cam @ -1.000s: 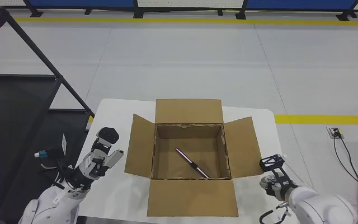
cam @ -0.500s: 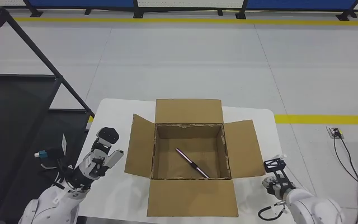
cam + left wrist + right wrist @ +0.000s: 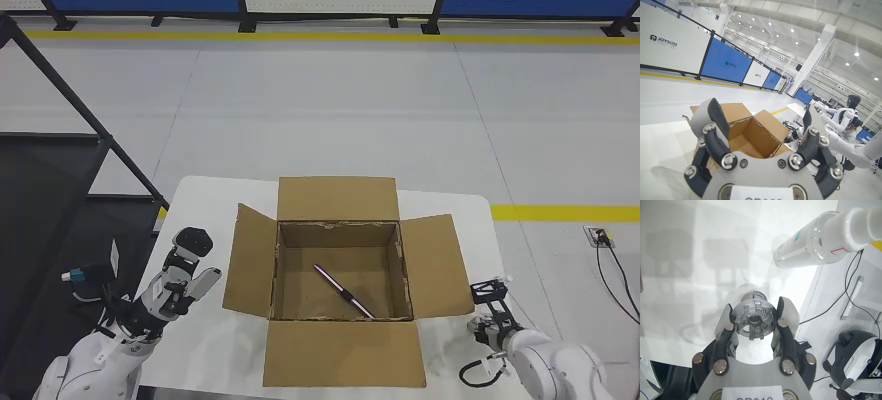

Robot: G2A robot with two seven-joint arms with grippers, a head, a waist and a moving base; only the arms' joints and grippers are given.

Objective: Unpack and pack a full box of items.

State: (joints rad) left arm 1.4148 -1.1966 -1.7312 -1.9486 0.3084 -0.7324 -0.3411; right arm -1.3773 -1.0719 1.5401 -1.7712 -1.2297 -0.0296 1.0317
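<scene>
An open cardboard box (image 3: 340,198) stands in the middle of the white table with its four flaps spread out. A dark pen (image 3: 343,291) lies slantwise on its floor. My left gripper (image 3: 190,245) hovers left of the box, open and empty, its fingers (image 3: 717,113) wide apart and facing the box (image 3: 745,130). My right gripper (image 3: 489,302) is near the table's front right corner, right of the box. It (image 3: 755,303) is opening around a silver, slotted metal part (image 3: 753,317) on the tabletop.
A white bottle with a clear cap (image 3: 810,249) stands on the table close to the right edge (image 3: 817,275), just past the right gripper. Cables and a black-and-white device (image 3: 853,359) sit on the floor beyond it. A black frame (image 3: 60,200) stands left of the table (image 3: 200,200).
The right arm has drawn in towards the table's front right corner and its gripper has shifted slightly. The left arm, box and pen are unchanged.
</scene>
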